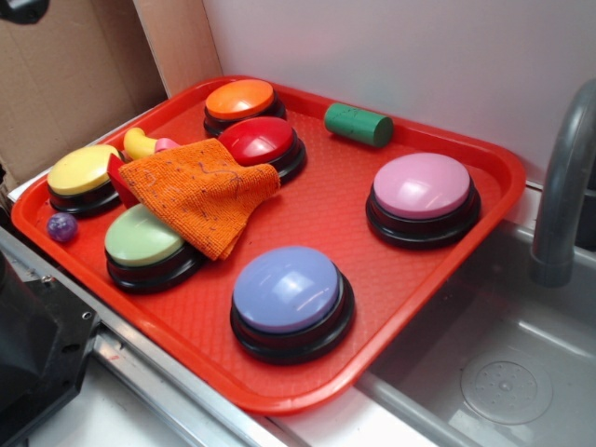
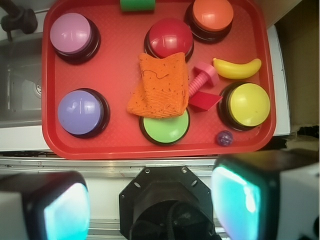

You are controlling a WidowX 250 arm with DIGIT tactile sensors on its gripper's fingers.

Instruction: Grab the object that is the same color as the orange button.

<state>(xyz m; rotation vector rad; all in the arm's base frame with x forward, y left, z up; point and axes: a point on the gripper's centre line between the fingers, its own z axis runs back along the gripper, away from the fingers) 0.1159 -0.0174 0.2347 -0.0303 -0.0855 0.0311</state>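
The orange cloth (image 1: 200,191) lies crumpled in the middle-left of the red tray (image 1: 419,279), draped over the edge of the green button (image 1: 144,237) and touching the red button (image 1: 259,140). In the wrist view the cloth (image 2: 160,87) sits between those two buttons. The orange button (image 1: 240,99) stands at the tray's far corner and also shows in the wrist view (image 2: 212,14). My gripper (image 2: 155,200) is open and empty, its fingers (image 2: 65,210) wide apart, high above the robot base and short of the tray's near edge.
The tray also holds a pink button (image 1: 422,186), purple button (image 1: 287,289), yellow button (image 1: 84,169), green cylinder (image 1: 358,124), banana (image 2: 237,68), pink screw (image 2: 202,77), red wedge (image 2: 204,101) and small purple ball (image 1: 61,226). A sink (image 1: 503,372) and faucet (image 1: 563,177) lie to the right.
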